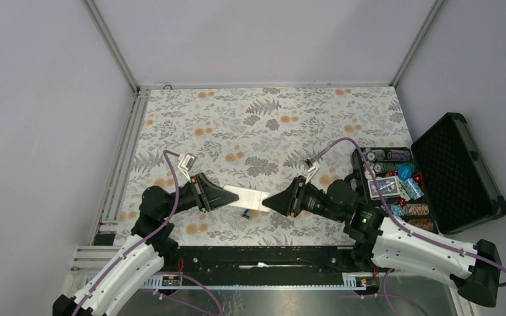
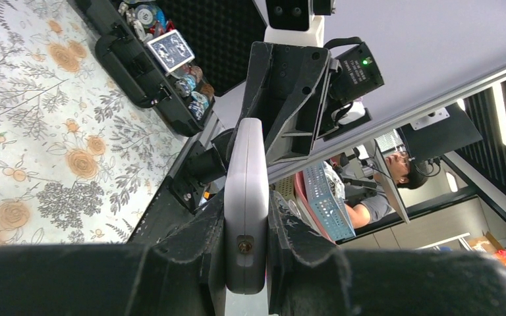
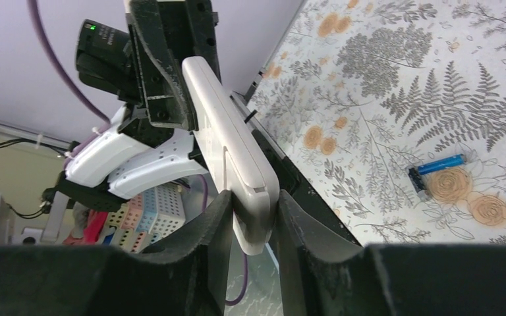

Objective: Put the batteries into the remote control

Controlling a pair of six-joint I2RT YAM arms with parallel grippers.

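The white remote control (image 1: 248, 197) is held off the table between both grippers, edge-on to each wrist camera. My left gripper (image 1: 232, 197) is shut on its left end; in the left wrist view the remote (image 2: 246, 191) stands clamped between the fingers (image 2: 246, 253). My right gripper (image 1: 268, 203) is closing on its right end; in the right wrist view the remote (image 3: 227, 141) runs up from the gripper (image 3: 253, 220). One blue battery (image 1: 245, 212) lies on the floral mat under the remote and also shows in the right wrist view (image 3: 437, 168). A dark battery lies against it.
An open black case (image 1: 460, 172) stands at the right table edge, its tray (image 1: 358, 162) holding chip stacks, a blue-backed card deck (image 1: 385, 187) and dice. The floral mat (image 1: 263, 125) covers the table. Metal rails run along the left and near edges.
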